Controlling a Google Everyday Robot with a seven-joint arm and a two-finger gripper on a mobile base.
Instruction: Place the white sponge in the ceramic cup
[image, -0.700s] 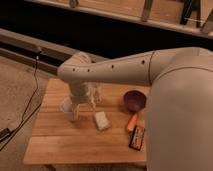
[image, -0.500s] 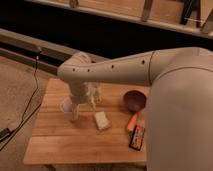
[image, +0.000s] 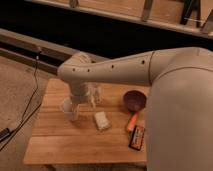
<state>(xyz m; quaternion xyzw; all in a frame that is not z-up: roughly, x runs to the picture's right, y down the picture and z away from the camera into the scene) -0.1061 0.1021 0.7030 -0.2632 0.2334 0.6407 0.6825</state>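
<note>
The white sponge (image: 102, 120) lies flat on the wooden table (image: 55, 145), near its middle. The ceramic cup (image: 66, 105) stands upright to the sponge's left, partly hidden by my arm. My gripper (image: 75, 111) hangs down from the big white arm right beside the cup, on its right side, about a hand's width left of the sponge. The sponge is free of the gripper.
The slim clear shape seen just behind the sponge is my gripper's finger, hanging above the table. A maroon bowl (image: 134, 100) sits at the right, with an orange item (image: 131, 122) and a black-and-orange flat item (image: 137, 138) in front of it. My arm covers the table's right side.
</note>
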